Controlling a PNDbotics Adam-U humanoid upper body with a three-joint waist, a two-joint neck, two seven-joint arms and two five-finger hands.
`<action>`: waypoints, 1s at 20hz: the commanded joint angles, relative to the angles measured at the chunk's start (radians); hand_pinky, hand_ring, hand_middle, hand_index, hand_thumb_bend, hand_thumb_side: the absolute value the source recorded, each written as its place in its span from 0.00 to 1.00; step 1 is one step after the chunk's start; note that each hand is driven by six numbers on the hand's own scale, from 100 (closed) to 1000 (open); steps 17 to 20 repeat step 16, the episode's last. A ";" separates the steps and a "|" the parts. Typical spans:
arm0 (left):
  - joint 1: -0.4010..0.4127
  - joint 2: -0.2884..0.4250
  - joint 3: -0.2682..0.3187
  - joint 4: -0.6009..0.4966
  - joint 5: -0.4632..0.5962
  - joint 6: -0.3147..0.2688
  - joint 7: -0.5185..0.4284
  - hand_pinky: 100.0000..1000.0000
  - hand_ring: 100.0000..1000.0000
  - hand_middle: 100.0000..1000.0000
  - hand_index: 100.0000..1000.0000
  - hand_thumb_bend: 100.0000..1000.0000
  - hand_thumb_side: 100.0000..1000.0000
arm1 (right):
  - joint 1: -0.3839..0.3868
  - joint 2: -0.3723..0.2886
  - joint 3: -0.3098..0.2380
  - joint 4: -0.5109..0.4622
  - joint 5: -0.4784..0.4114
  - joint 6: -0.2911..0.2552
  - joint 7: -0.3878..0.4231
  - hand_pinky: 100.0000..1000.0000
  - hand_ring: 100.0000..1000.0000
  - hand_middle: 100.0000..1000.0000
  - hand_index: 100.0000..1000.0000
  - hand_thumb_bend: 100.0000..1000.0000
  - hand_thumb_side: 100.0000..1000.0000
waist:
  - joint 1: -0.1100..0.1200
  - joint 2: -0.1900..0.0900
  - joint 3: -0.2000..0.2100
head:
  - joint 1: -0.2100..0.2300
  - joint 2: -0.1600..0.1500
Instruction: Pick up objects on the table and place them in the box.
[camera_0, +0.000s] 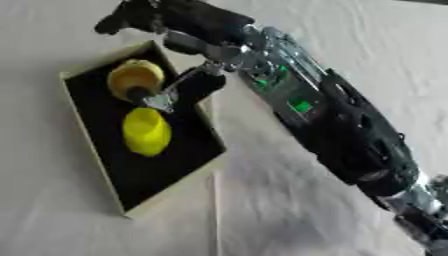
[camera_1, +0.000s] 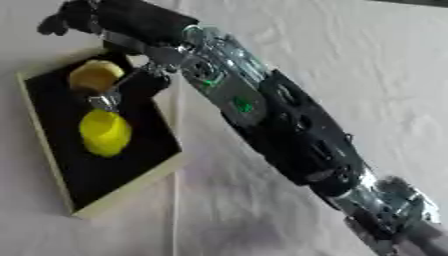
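Observation:
A shallow box (camera_0: 171, 193) with a tan rim and black inside lies at the left. In it are a bright yellow cap-shaped object (camera_0: 146, 131) and, just behind it, a duller yellow round object (camera_0: 133, 75). My right arm (camera_0: 350, 125) crosses from the lower right, and my right hand (camera_0: 188, 20) hangs over the box's far end. One slim black finger with a silver tip (camera_0: 156, 100) reaches down between the two yellow objects, at the round one's edge. The other fingers spread away to the upper left, holding nothing. The hand hides part of the box's right side.
A white cloth (camera_0: 262, 215) with soft folds covers the table around the box. No other loose object shows on it.

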 joint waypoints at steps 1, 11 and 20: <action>-0.001 0.013 0.000 -0.016 0.005 0.000 -0.005 0.86 0.81 0.77 0.89 0.00 0.61 | -0.015 -0.023 -0.022 -0.056 -0.036 0.021 0.006 0.87 0.85 0.76 0.89 0.19 0.27 | 0.012 -0.029 -0.001 | -0.002 -0.017; 0.001 0.020 -0.005 -0.016 0.005 0.001 -0.006 0.86 0.81 0.77 0.89 0.00 0.61 | 0.001 -0.106 -0.119 -0.243 -0.186 0.126 -0.100 0.87 0.84 0.73 0.84 0.00 0.15 | 0.017 -0.041 -0.017 | 0.022 0.002; -0.011 0.037 -0.028 -0.016 -0.001 -0.002 -0.021 0.86 0.81 0.77 0.89 0.00 0.61 | 0.053 -0.189 -0.219 -0.286 -0.262 0.135 -0.171 0.87 0.83 0.71 0.81 0.00 0.25 | 0.025 -0.050 -0.037 | 0.059 0.002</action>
